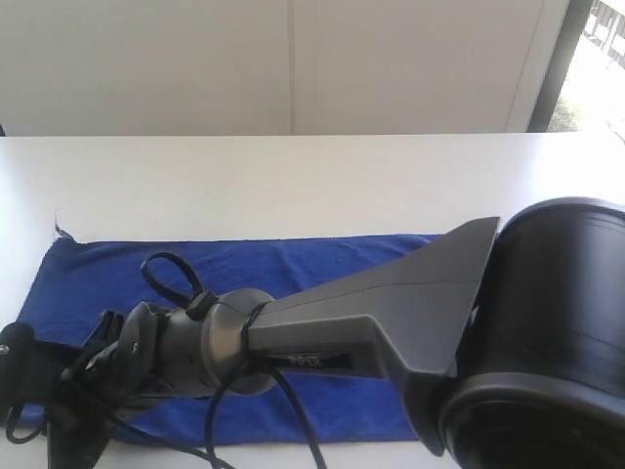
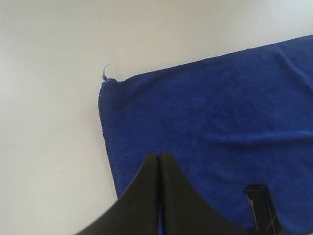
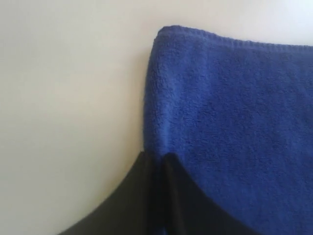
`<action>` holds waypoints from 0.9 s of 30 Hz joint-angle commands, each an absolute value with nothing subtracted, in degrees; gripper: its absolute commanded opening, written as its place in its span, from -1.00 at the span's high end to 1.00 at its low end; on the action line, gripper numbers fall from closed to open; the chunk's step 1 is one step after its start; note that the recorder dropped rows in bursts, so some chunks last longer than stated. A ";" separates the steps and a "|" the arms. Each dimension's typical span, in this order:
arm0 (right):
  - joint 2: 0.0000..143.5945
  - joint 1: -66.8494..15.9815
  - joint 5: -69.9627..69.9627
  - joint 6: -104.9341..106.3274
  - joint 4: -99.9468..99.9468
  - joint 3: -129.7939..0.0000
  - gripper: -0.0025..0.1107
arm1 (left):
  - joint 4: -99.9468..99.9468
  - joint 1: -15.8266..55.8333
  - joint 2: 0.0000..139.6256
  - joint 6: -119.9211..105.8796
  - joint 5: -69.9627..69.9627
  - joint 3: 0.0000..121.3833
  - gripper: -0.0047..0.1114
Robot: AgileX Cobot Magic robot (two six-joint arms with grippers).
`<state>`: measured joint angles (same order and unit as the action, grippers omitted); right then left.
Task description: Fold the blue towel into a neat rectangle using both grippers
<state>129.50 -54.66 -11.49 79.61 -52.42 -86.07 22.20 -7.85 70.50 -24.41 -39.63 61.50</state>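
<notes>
Towel (image 1: pixel 293 264) is lying flat on the bench (image 1: pixel 293 186), long side running across. Right jaws are nipping its edge just beside a corner, almost shut, with cloth puckering up between them. Left jaws are hovering fully shut high above the cloth near the opposite short side; none is caught. Judgement: confirm both grips before lifting, then carry both ends level so edges meet square.

Bright, even daylight; wrist views slightly soft.
</notes>
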 commanded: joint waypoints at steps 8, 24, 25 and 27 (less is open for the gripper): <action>126.67 -46.84 -7.19 70.12 -52.23 -86.18 0.96 | 23.11 -7.89 69.98 -25.47 -39.86 61.35 0.92; 127.52 -41.09 -8.49 65.34 -52.23 -86.18 0.31 | 25.51 -7.89 72.54 -24.49 -40.68 56.07 0.92; 127.52 -41.09 -8.62 65.34 -52.23 -86.18 0.28 | 26.02 -7.89 72.94 -23.78 -40.81 54.69 0.92; 127.52 -41.09 -8.51 65.49 -52.23 -86.18 0.28 | 27.52 -7.89 73.69 -23.78 -40.71 51.79 0.92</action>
